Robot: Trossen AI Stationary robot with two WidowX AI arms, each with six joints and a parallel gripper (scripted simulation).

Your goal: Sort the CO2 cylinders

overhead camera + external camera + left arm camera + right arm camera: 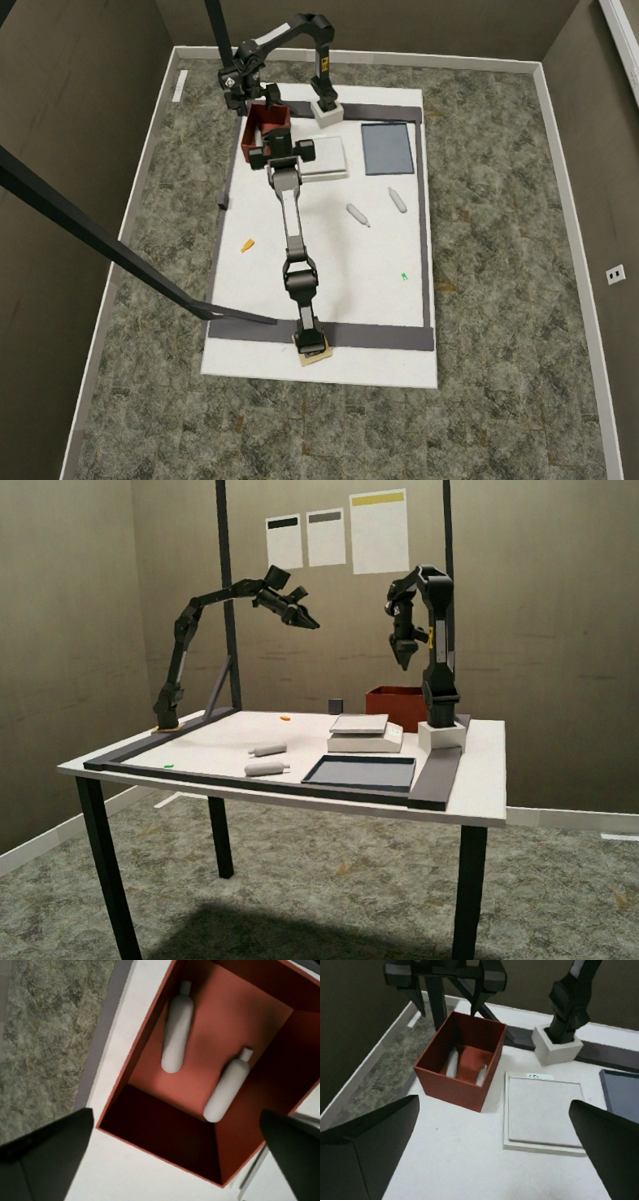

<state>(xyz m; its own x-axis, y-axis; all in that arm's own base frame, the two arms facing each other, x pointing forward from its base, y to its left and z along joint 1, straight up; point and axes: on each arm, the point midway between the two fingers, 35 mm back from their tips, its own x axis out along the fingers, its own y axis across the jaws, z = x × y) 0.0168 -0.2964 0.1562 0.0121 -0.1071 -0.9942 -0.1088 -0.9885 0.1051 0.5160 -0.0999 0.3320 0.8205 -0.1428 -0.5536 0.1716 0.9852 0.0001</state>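
Two CO2 cylinders (177, 1038) (452, 1064) lie apart on the floor of the red scrap bin (246, 147) (391, 707) (160, 1132) (451, 1092); two more (357, 214) (268, 749) rest on the tabletop near the blue tray (387, 150) (361, 774) (623, 1091). Scrapping looks in hand; next, the left arm should retreat and an unsorted cylinder go to the scale (330, 154) (361, 744) (542, 1115). The left gripper (255, 107) (404, 665) (177, 1116) (448, 1016) points down above the bin, released; the right gripper (281, 152) (316, 626) (494, 1104) hangs high, slanting downward, spread and holding nothing.
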